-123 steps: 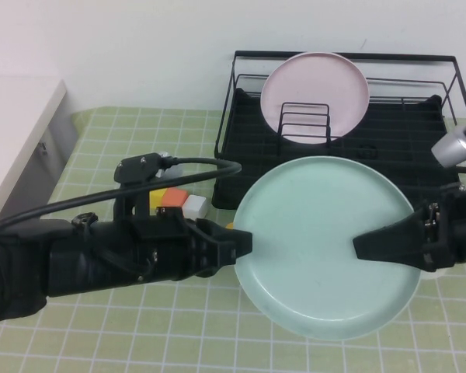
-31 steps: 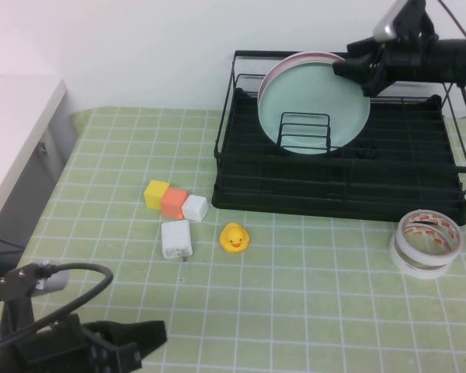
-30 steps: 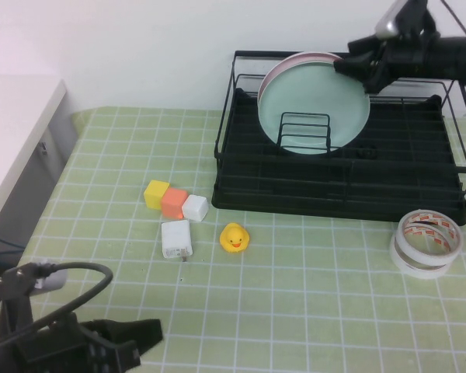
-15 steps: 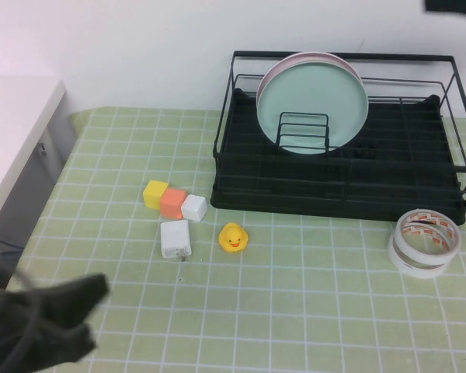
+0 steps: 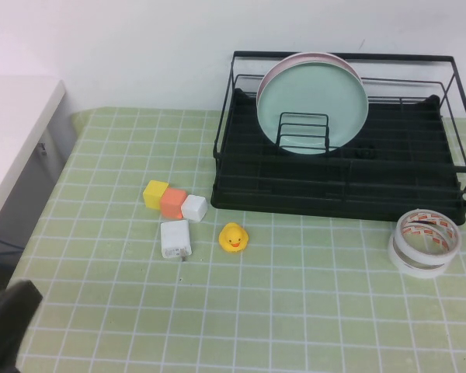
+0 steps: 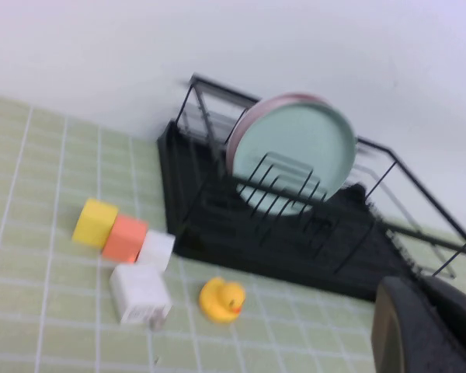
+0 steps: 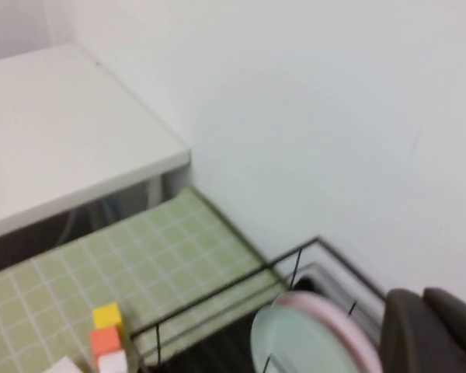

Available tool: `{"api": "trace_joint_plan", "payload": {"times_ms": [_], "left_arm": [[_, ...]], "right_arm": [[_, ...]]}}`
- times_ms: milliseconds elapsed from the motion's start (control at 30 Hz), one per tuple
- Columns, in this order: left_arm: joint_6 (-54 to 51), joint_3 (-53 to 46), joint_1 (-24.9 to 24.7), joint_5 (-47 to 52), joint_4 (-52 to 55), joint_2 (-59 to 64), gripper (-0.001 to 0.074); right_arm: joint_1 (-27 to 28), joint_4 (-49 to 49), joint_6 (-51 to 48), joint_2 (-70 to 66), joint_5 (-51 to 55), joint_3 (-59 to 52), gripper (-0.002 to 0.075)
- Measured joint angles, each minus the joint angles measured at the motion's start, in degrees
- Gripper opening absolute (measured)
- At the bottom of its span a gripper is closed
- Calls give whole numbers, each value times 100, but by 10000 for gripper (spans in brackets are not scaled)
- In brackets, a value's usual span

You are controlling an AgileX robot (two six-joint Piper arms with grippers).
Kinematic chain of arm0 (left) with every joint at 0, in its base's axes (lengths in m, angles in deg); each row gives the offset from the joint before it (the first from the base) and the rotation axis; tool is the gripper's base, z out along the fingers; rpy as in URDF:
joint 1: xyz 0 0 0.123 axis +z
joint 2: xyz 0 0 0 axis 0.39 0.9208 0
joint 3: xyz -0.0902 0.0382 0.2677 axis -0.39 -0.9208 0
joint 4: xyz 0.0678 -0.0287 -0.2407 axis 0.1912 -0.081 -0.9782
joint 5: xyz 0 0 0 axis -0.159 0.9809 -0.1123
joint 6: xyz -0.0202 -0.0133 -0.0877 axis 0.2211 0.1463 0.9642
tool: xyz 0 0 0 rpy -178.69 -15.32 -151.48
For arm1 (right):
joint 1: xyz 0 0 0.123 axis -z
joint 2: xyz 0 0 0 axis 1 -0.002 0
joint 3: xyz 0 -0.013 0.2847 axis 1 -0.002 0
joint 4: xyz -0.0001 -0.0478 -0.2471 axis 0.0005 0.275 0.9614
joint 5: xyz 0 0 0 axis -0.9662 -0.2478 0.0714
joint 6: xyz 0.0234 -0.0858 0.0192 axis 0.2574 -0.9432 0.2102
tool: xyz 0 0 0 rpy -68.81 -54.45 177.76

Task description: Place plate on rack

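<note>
The mint-green plate point(image 5: 312, 105) stands upright in the black wire rack point(image 5: 334, 183), leaning on the pink plate point(image 5: 295, 61) behind it, with a small wire divider in front. It also shows in the left wrist view point(image 6: 299, 155) and the right wrist view point(image 7: 295, 346). No gripper touches it. My left gripper point(image 6: 418, 299) is shut and empty, raised over the near left of the table; only a dark part of that arm point(image 5: 6, 322) shows in the high view. My right gripper point(image 7: 421, 303) is shut and empty, raised above the rack and out of the high view.
Yellow point(image 5: 156, 193), orange point(image 5: 174, 202) and white point(image 5: 194, 207) cubes and a white charger point(image 5: 175, 238) lie left of the rack, and a yellow duck in front of its left end. Tape rolls point(image 5: 426, 242) sit at the front right. A white counter point(image 5: 15, 124) borders the left.
My right gripper has let go of the mint plate and lifted out of the high view. My left arm has drawn back to the bottom left corner. The plate is now in the rack.
</note>
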Motion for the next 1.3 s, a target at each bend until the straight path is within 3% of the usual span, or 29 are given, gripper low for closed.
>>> {"api": "trace_joint_plan", "payload": {"times_ms": [333,600,933,1300], "left_arm": [[0,-178,0,-63,28,0,-1],[0,-228,0,41,28,0,-1],[0,-228,0,44,28,0,-1],[0,-228,0,66,28,0,-1]], "right_arm": [[-49,265,182,1823,0,-395,8],[-53,1122,195,4355,-127,-3081,8],[-53,1789,207,7789,-1997,-6940,7],[-53,1832,219,9058,-2180,-9182,3]]}}
